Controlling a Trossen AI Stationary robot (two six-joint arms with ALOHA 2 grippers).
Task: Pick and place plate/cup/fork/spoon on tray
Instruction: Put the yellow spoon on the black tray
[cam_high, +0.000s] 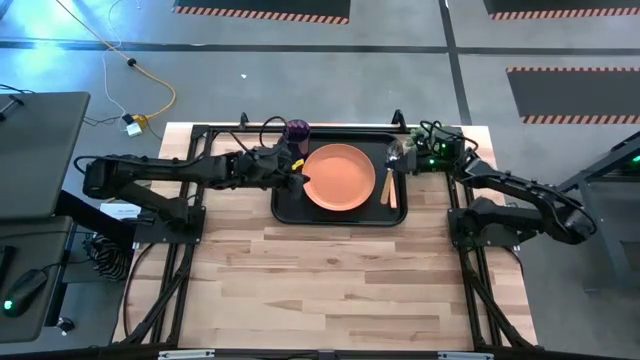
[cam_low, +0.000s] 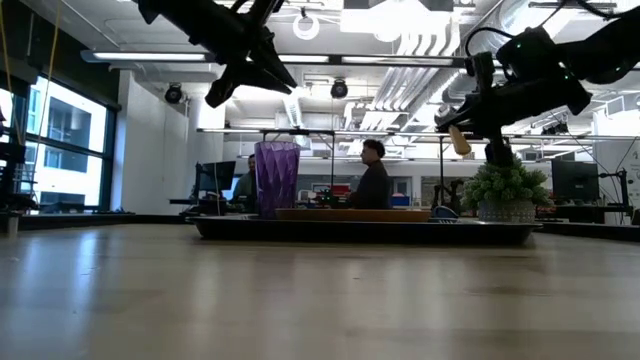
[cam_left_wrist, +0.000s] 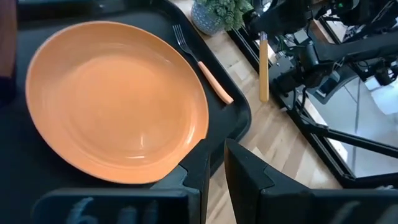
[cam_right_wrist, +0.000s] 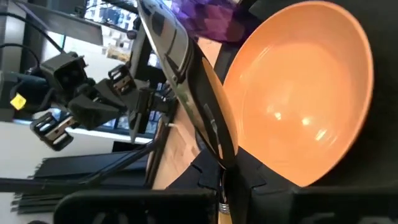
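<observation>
You have the tray (cam_high: 285, 213) at the far middle of the wooden tabletop (cam_high: 330, 280), and most of the set is already on it. The plate (cam_high: 340, 177) lies flat in the tray's middle. The cup (cam_high: 297, 131) stands upright at the tray's far corner on the left-arm side, just beside the plate; in the low view it shows as a ribbed purple cup rising above the tray rim. The fork (cam_left_wrist: 200, 58) lies on the tray floor on the side of the plate toward the right arm, close to the plate's rim, tines pointing to the tray's far edge.

Your right pincer (cam_high: 398, 155) hangs above the tray's far corner on the right-arm side, over the fork's end of the tray. It is clamped on the spoon (cam_right_wrist: 177, 59): the right wrist view shows the silver bowl jutting out ahead of the closed fingers, with the plate behind it, and the left wrist view shows the orange handle hanging clear of the tray, not touching it. A small potted plant (cam_low: 503, 190) stands just beyond that same corner of the tray.

Your left pincer (cam_high: 296, 172) hovers over the tray's edge on the left-arm side, between the cup and the plate and close to the plate's rim. Its fingers (cam_left_wrist: 249, 180) stand a narrow gap apart with nothing between them. In the low view it is well above the cup.

Beyond the tabletop, a person (cam_low: 374, 180) sits at a desk in the room.
</observation>
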